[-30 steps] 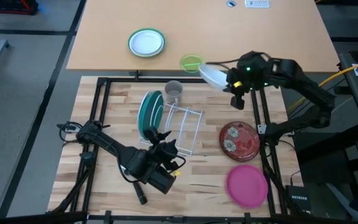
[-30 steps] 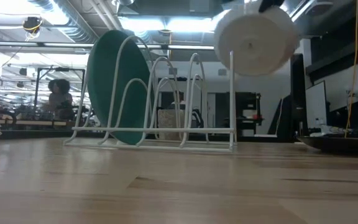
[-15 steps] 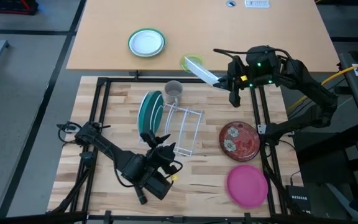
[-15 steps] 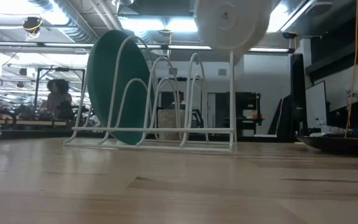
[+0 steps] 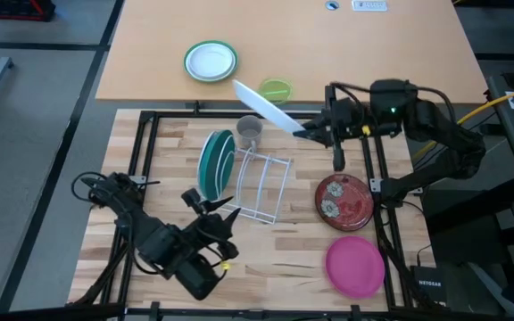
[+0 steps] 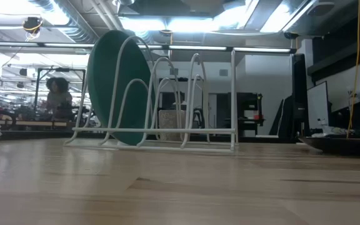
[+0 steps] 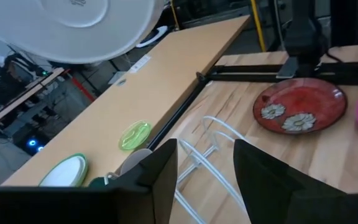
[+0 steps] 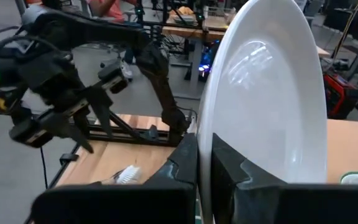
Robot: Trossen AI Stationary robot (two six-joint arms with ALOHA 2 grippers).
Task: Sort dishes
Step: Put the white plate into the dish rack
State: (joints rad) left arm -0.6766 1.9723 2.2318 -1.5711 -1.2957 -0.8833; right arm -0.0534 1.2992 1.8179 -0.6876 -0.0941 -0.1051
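Observation:
My right gripper (image 5: 310, 133) is shut on the plain white plate (image 5: 264, 108), held high over the grey cup (image 5: 250, 131) at the far end of the white wire rack (image 5: 261, 185). The teal-green plate (image 5: 214, 162) stands on edge in the rack's left slot, as the low view (image 6: 119, 87) also shows. The dark red flowered plate (image 5: 346, 198) and the magenta plate (image 5: 355, 265) lie flat on the table at the right. My left gripper (image 5: 212, 210) is open and empty near the rack's near left corner. My right gripper pinches the white plate's rim (image 8: 207, 146) between its two fingers, one finger on each face. The fingers come roughly level from the table's right side. The plate is lifted clear of everything and stands nearly on edge, tilted, reaching away from the fingers toward the table's far left.
A small green-rimmed white plate (image 5: 211, 61) and a lime-green dish (image 5: 275, 89) sit on the tan table beyond the far edge. Black frame bars (image 5: 141, 169) run around the work table. The rack's right slots (image 6: 195, 100) stand open. A person (image 6: 56, 94) shows in the room behind.
My right gripper has carried the white plate up and toward the table's left; the plate has risen out of the low view and turned more nearly edge-on as seen from above. My left arm has drawn back toward the table's near left.

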